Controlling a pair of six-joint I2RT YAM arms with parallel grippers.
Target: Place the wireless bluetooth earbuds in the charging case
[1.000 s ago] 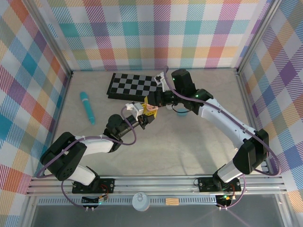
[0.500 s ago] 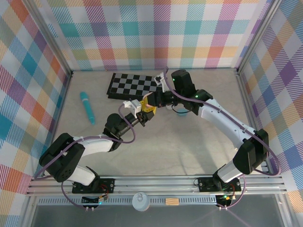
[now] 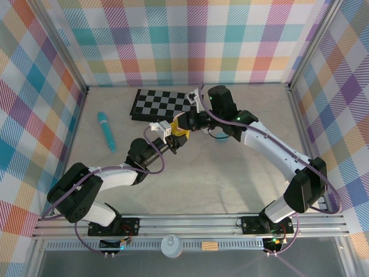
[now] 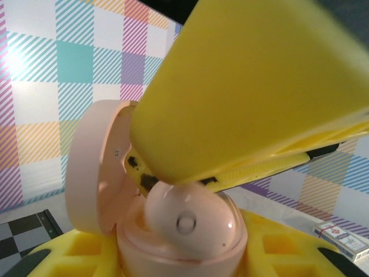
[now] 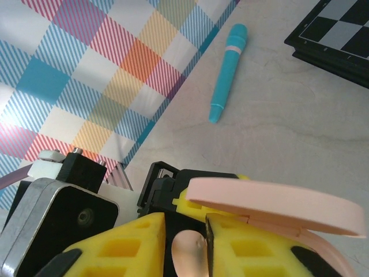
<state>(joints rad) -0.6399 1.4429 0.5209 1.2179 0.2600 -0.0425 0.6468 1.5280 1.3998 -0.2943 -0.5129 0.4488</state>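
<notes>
the left claw (image 3: 176, 137) is closed on the case (image 4: 138, 254), a pale pink pebble pinched at its base between the claw's yellow fingers (image 4: 69, 257). the case is open: in the left wrist view its lid (image 4: 92, 173) stands up on the hinge at one side. a pink earbud (image 4: 187, 222) sits in the mouth of the case. its rounded back, marked with a small ring, faces the camera and stands proud of the rim.

the right claw (image 5: 185, 231) hangs at the mouth of the case, reaching in from above. in its own wrist view the earbud shows as a pink sliver between its two yellow fingers, touching one of them, with a thin dark gap at the other. the jaws stand only narrowly apart, and it cannot be told whether they grip the earbud or merely flank it. seen from the left wrist, one of those fingers is a large yellow slab just above the earbud.

from above, the two claws meet over the counter (image 3: 190, 184) near its middle, just in front of a checkerboard (image 3: 160, 104). a teal stick (image 3: 106, 131) lies on the counter well off to the left, apart from both arms. a small box (image 4: 341, 238) lies on the counter near the plaid wall (image 3: 184, 40), beyond the case in the left wrist view.
</notes>
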